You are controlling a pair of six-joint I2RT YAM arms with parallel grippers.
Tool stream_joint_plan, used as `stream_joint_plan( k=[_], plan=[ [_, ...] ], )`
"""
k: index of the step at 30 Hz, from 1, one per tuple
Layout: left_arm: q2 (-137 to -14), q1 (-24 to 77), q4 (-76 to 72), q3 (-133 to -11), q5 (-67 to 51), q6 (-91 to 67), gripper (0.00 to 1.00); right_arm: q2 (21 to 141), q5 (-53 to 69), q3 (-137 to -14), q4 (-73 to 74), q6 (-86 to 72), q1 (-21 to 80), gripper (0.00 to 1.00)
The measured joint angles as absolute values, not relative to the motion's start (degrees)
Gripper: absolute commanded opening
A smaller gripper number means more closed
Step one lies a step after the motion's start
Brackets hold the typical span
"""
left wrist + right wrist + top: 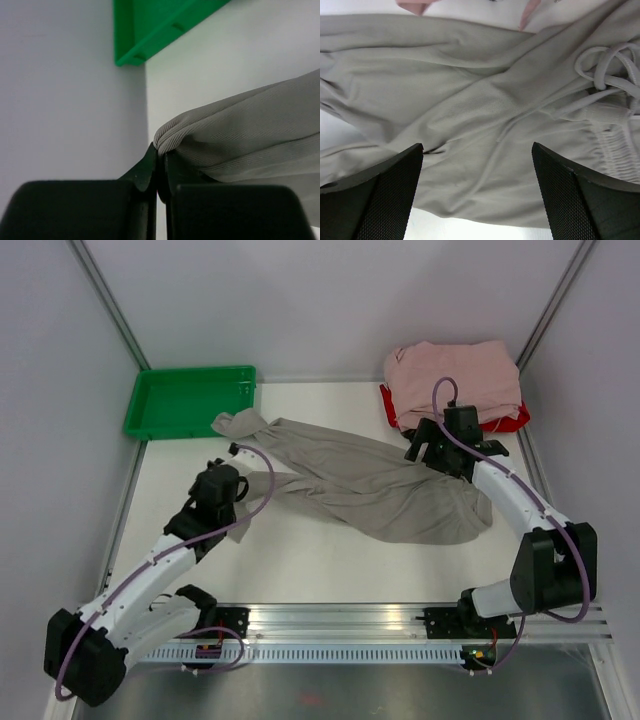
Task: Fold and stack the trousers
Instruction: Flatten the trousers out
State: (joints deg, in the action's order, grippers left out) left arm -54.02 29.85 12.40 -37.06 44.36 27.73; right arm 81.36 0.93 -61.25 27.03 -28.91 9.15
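The taupe trousers (370,490) lie crumpled diagonally across the table, one leg end near the green tray and the waist at the right. My left gripper (243,483) is shut on a leg hem; in the left wrist view the gripper (160,155) pinches the ribbed fabric edge (250,130), lifted well above the table. My right gripper (425,452) is open and empty, hovering just above the upper part of the trousers. In the right wrist view the gripper (476,147) has wide-spread fingers over the fabric (470,75), with the elastic waistband and drawstring (615,75) to the right.
A green tray (185,400) stands at the back left and also shows in the left wrist view (150,30). A pile of pale pink garments (455,375) on something red (385,400) sits at the back right. Grey walls enclose the table.
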Motion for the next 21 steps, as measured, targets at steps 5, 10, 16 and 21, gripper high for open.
stream_joint_plan(
  k=[5, 10, 16, 21],
  plan=[
    [-49.28, 18.02, 9.26, -35.07, 41.63, 37.28, 0.6, 85.03, 0.1, -61.67, 29.17, -28.95, 9.15, 0.96],
    [-51.75, 15.0, 13.15, -40.16, 38.89, 38.41, 1.0, 86.78, -0.67, -63.35, 31.68, -28.8, 9.15, 0.97],
    [-55.81, 14.98, 20.34, -53.32, 32.71, 29.45, 1.0, 88.73, -3.09, -66.37, 34.0, -28.45, 9.02, 0.98],
    [-58.17, 14.94, 23.55, -62.15, 23.53, 16.08, 0.99, 88.99, -4.58, -64.73, 35.16, -29.28, 6.39, 0.97]
  ],
)
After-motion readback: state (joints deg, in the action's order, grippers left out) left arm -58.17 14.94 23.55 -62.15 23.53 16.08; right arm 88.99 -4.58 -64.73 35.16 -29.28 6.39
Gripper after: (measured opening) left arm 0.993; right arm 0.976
